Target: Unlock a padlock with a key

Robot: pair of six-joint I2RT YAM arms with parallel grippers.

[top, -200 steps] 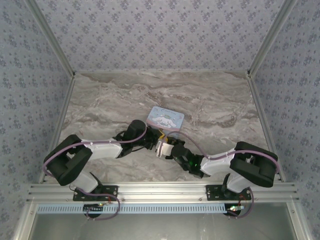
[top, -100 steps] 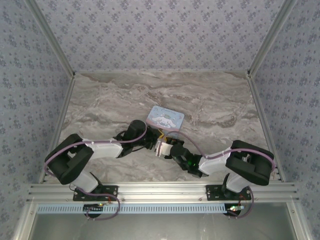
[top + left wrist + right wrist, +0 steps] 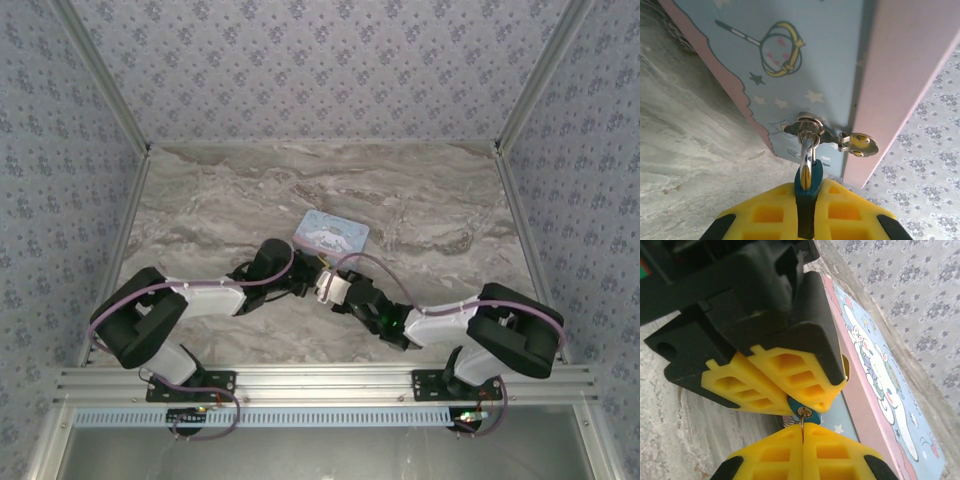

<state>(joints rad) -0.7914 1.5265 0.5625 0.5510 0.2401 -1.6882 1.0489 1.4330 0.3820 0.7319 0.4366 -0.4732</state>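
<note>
Both arms bend inward; left tool (image 3: 806,207) and right tool (image 3: 802,442) clamped, tips nearly touching

Pale-blue tin (image 3: 332,232) with a pink edge, flat on the grey marbled table (image 3: 440,200), lid up, near the middle. White cartoon dog printed on the lid. Up close from the left wrist, a striped wand, a yellow ring and small stars on a blue face. Silver clasp (image 3: 856,143) beside the pink edge. Flower-patterned walls (image 3: 320,70) on three sides. Metal rail (image 3: 320,383) along the near edge, pale slotted strip (image 3: 320,415) just below
</note>
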